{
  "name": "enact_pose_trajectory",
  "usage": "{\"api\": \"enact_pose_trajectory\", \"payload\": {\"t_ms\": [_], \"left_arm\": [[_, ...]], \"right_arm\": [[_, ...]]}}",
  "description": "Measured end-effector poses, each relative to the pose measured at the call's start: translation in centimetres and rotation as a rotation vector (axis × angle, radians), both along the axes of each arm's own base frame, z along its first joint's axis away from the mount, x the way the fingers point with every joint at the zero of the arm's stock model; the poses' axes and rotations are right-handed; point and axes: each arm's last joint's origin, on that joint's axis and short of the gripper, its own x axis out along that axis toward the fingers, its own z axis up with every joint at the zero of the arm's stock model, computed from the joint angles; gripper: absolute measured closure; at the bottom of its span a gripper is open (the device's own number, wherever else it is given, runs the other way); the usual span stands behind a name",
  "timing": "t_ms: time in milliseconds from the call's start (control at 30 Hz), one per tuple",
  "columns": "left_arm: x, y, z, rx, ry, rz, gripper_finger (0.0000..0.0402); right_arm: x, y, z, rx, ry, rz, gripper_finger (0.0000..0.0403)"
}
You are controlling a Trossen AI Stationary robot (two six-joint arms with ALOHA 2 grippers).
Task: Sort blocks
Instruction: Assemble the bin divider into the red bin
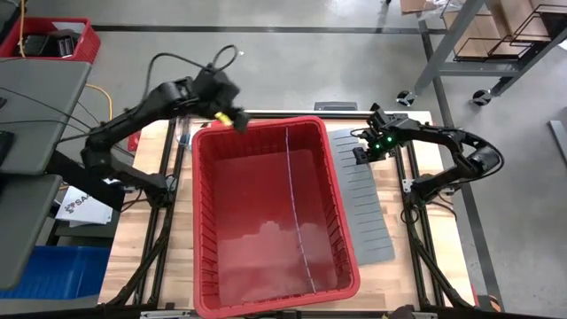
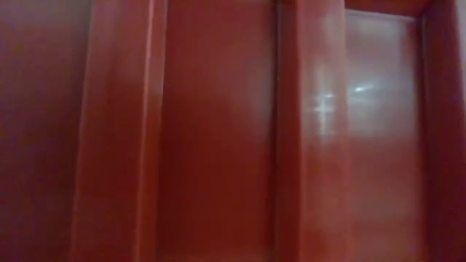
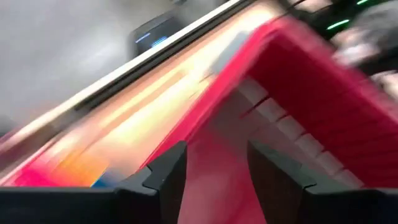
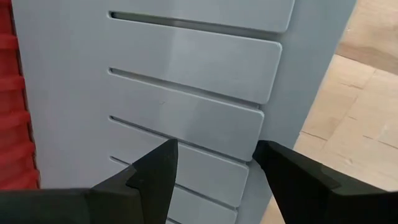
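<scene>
No block shows plainly in any view. A small yellow spot sits at the tip of my left gripper; I cannot tell what it is. My left gripper hovers over the far left corner of the large red bin. In the blurred left wrist view it stands open, with only the bin's inside behind the gap. My right gripper is to the right of the bin, open and pointing down over the flat grey slotted sheet. Nothing is between its fingers.
The red bin fills the middle of the table, and its wall blocks the whole low view. A thin line runs down the bin's inside. The grey sheet lies along the bin's right side. A red basket and a shelf cart stand beyond the table.
</scene>
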Motion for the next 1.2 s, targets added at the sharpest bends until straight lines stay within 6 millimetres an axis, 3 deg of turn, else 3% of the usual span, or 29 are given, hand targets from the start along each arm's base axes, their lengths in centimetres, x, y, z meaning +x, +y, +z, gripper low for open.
{"api": "enact_pose_trajectory", "payload": {"t_ms": [100,267,467,667,800,1000,1100,1200], "left_arm": [[-2.7,-1.8,0.1,-0.016,0.153,0.15,0.028],[-5.7,-4.6,-0.4,-0.144,0.35,0.324,0.0387],[-5.5,-5.7,-1.8,-0.179,0.363,0.404,0.04],[-5.4,-6.3,-4.5,-0.271,0.412,0.487,0.0401],[-6.4,-6.8,-5.0,-0.16,0.367,0.648,0.0401],[-8.3,-6.9,-4.2,0.074,0.178,0.899,0.0401],[-8.8,-6.5,-4.3,0.079,0.181,0.93,0.0401],[-8.9,-6.3,-6.0,0.005,0.278,0.905,0.0401]], "right_arm": [[0.0,0.0,0.0,-0.003,-0.002,-0.001,0.0176],[0.0,-0.1,0.0,-0.006,0.0,-0.001,0.0176],[0.0,-0.1,0.0,-0.007,0.001,-0.002,0.0176],[0.0,0.0,0.0,-0.002,0.0,-0.003,0.0176],[0.0,0.0,0.0,0.001,-0.001,-0.003,0.0176],[0.0,0.0,0.0,0.0,-0.002,0.0,0.0176],[0.0,0.0,0.0,-0.001,-0.002,0.0,0.0176],[0.0,0.0,0.0,-0.001,-0.002,0.0,0.0176]]}}
